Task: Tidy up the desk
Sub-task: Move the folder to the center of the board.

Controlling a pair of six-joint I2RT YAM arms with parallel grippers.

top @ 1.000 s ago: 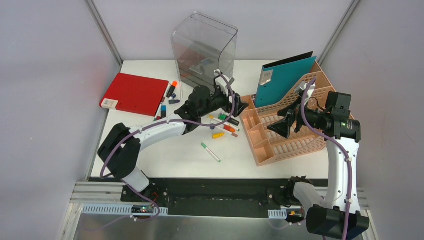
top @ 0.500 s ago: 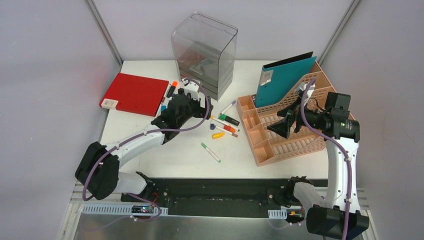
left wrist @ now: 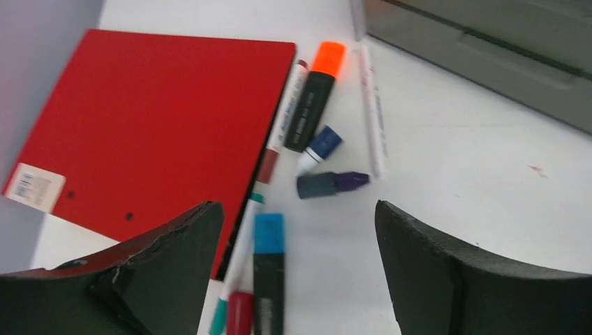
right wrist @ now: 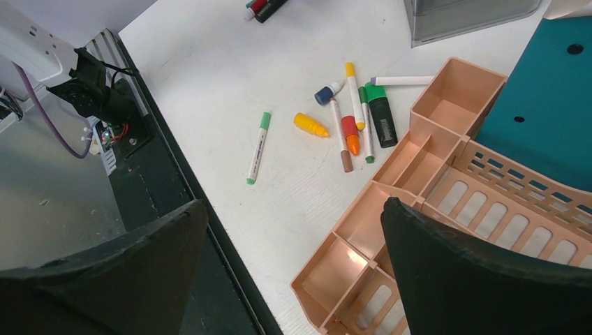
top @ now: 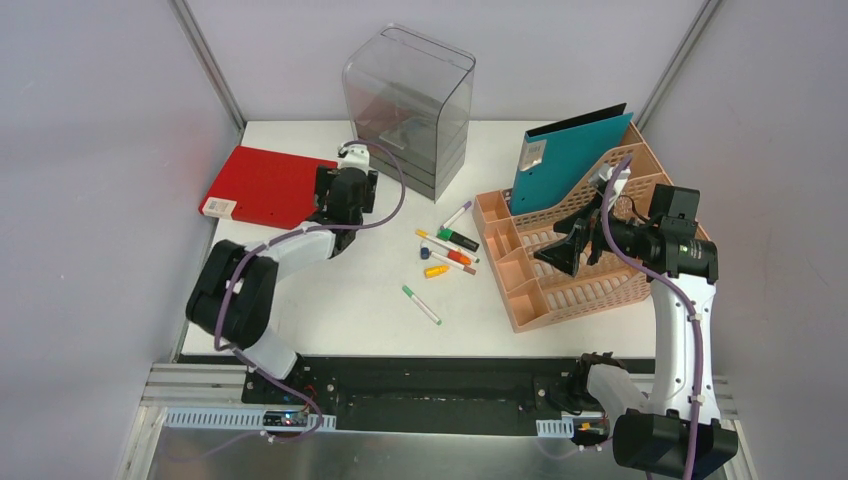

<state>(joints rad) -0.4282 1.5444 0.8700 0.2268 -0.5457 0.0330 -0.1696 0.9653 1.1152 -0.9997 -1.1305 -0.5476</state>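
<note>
Overhead: from above and behind, down over the whole desk. Left wrist: close above the far-left corner's red folder. Right wrist: higher, right side; scattered markers shared with overhead.

White rectangular desk, flat, cluttered.

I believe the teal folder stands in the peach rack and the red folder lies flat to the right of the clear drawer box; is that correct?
No: the top external view shows the red folder lying flat to the left of the clear drawer box. The teal folder does stand in the peach rack.
</note>
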